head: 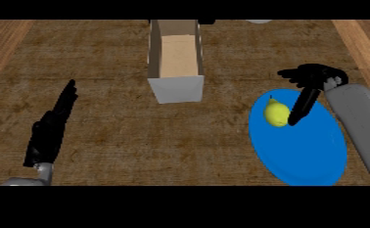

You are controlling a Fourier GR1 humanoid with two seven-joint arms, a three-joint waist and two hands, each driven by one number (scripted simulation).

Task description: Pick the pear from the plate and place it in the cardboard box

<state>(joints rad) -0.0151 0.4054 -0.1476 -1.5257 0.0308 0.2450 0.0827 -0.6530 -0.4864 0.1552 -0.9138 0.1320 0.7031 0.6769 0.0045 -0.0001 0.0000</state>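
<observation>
A yellow pear (275, 113) lies on the upper left part of a blue plate (300, 153) at the right of the counter. My right hand (312, 78) hangs over the plate's far edge, open, with its fingers (301, 108) pointing left and only its thumb pointing down right beside the pear's right side; I cannot tell whether the thumb touches it. The cardboard box (175, 87) stands open-topped at the middle back, to the upper left of the plate, with nothing visible inside. My left hand (49, 131) rests open at the left, fingers stretched away from me.
The counter top (123, 139) is dark brown and woven-looking, with lighter wood strips along both sides. A pale round object (259, 21) peeks in at the back edge, right of the box.
</observation>
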